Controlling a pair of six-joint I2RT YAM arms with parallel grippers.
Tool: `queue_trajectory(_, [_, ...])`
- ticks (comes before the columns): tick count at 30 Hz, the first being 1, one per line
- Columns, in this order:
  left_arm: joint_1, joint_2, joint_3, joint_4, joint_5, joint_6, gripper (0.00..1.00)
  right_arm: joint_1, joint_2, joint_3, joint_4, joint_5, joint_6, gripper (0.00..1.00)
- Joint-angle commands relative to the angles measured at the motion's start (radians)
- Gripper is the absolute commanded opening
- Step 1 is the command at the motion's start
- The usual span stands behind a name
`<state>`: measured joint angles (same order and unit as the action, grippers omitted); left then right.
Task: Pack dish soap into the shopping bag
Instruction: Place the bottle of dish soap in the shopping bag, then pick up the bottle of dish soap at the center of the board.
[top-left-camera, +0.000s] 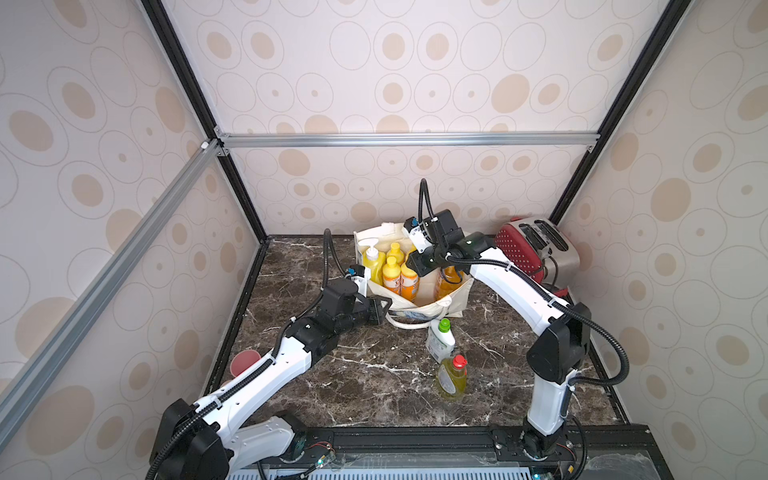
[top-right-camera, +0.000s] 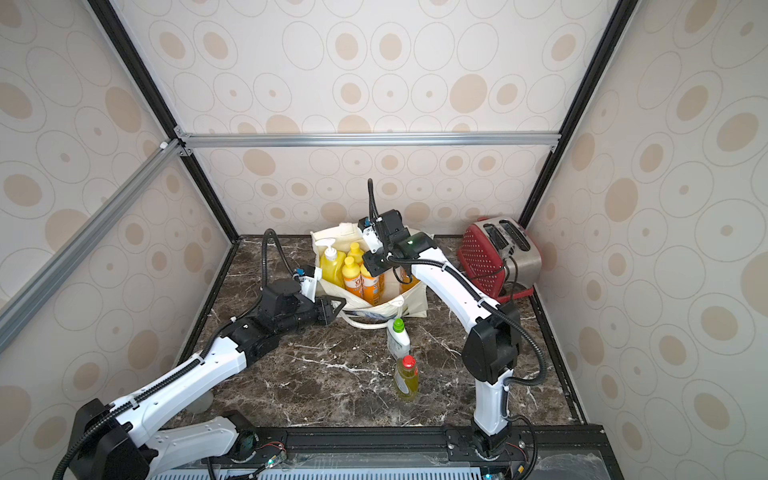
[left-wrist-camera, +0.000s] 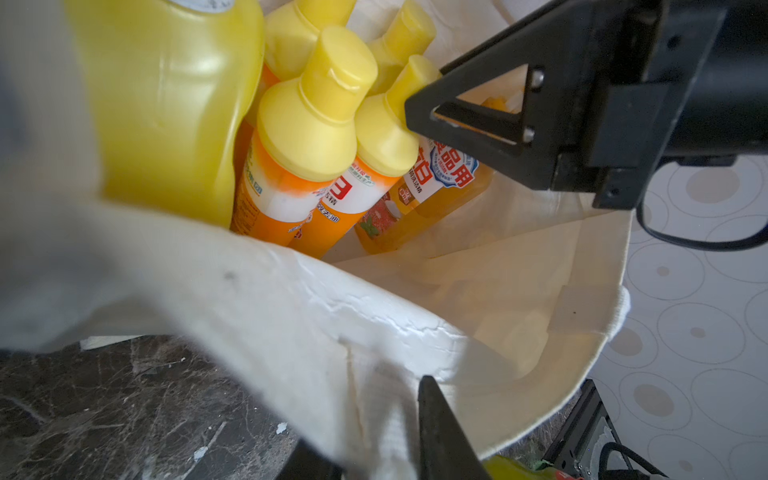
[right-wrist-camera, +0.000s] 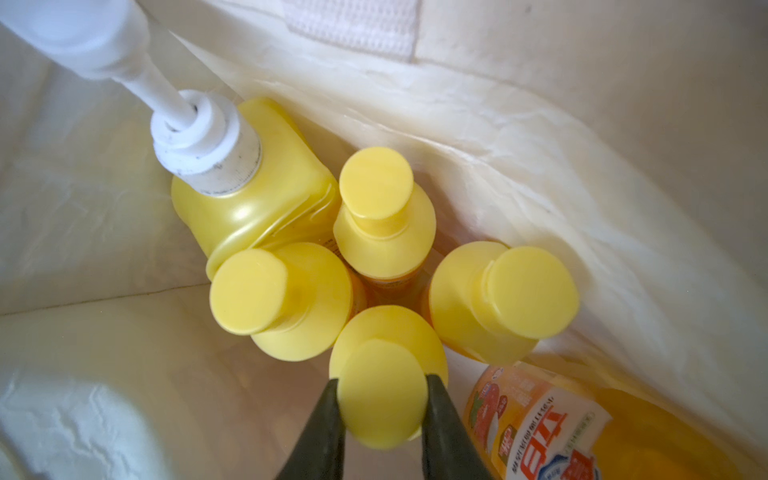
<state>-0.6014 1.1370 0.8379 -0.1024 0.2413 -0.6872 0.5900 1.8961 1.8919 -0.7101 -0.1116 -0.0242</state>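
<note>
**A:** Dish soap: where is it sitting right now?

**B:** Mostly inside the cream canvas shopping bag with white rope handles. The right gripper is reaching down into it. Its two black fingers are pressing on either side of the yellow cap of a small orange plastic bottle, so it is clasping that one.

**A:** Why by the cap?

**B:** I'd judge the cap is the only part sticking up free. Three more small orange yellow-capped bottles are crowding just ahead of the fingertips. The big opaque yellow bottle with the white pump is standing beyond those. A big clear amber bottle is sitting close beside one finger, and I cannot tell whether it is leaning or upright.

**A:** And the left gripper?

**B:** It is pinching the bag's near rim, and cloth is running between its fingers in the left wrist view. Probably it is holding the mouth open and steadying the soft bag while the other arm is working inside.

**A:** Anything waiting outside?

**B:** Two. A white bottle with a green cap is standing on the dark marble tabletop just past the left gripper's fingertips. A yellow-green bottle with a red cap is standing beside it, farther from both grippers.
</note>
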Motion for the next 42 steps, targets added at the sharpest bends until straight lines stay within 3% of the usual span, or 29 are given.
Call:
queue_trajectory(1, [-0.011,-0.012,0.024,-0.043,0.015,0.019,0.31,0.016,-0.009,-0.021,0.041,-0.023,0.012,0.24])
queue_trajectory(12, [-0.011,-0.029,0.061,-0.074,0.011,0.029,0.38,0.017,-0.079,0.023,-0.021,-0.028,0.002,0.53])
queue_trajectory(16, [-0.012,-0.045,0.063,-0.086,0.001,0.034,0.43,0.018,-0.138,0.055,-0.086,-0.028,0.003,0.6])
queue_trajectory(18, [-0.011,-0.053,0.062,-0.094,-0.002,0.035,0.5,0.018,-0.175,0.059,-0.128,-0.034,0.004,0.6])
queue_trajectory(22, [-0.012,-0.083,0.067,-0.124,-0.022,0.055,0.74,0.017,-0.281,0.03,-0.225,-0.06,0.004,0.6])
queue_trajectory(25, [-0.011,-0.113,0.08,-0.17,-0.059,0.088,0.82,0.017,-0.373,-0.005,-0.318,-0.093,0.004,0.6])
queue_trajectory(30, [-0.011,-0.172,0.073,-0.214,-0.132,0.126,0.84,0.02,-0.523,-0.085,-0.465,-0.136,0.028,0.58])
queue_trajectory(35, [-0.011,-0.224,0.016,-0.203,-0.169,0.112,0.85,0.066,-0.628,-0.195,-0.572,-0.086,0.057,0.57])
queue_trajectory(42, [-0.01,-0.225,0.034,-0.195,-0.124,0.1,0.85,0.127,-0.696,-0.378,-0.523,-0.011,0.123,0.58])
